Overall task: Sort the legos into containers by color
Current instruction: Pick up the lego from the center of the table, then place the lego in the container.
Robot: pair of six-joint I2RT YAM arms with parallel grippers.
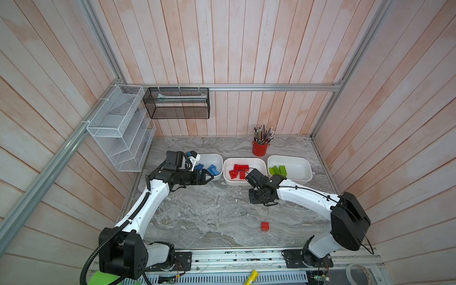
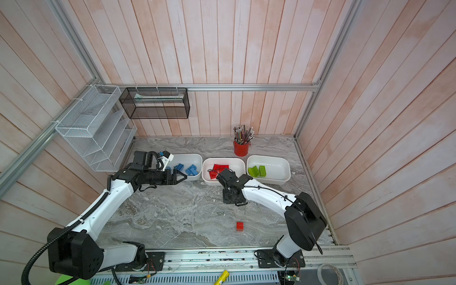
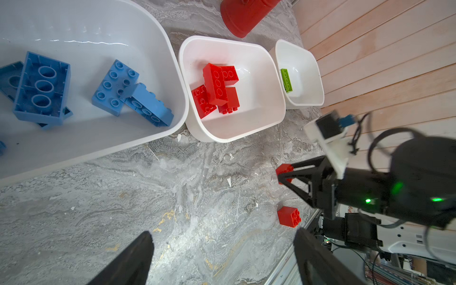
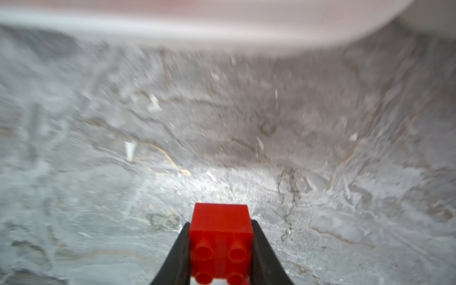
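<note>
Red square studded plastic lego (image 4: 220, 222): likely light, rigid, slick-sided; best pinched across flat sides, as now. Right gripper (image 3: 283, 175) clamps it just before middle white glossy tub (image 1: 232, 182). Left gripper (image 1: 210, 178) gapes wide, empty. Second red square lego (image 1: 265, 226) lies near front edge of grey marble-patterned table (image 1: 209, 217).

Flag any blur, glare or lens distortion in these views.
Right wrist view: motion blur smears the table and a white tub rim; only the held red brick is sharp. Left wrist view: sharp, with glare streaks on the blue-brick tub wall. Both top views: even light, slightly soft, wall planks splayed by the wide lens.
</note>
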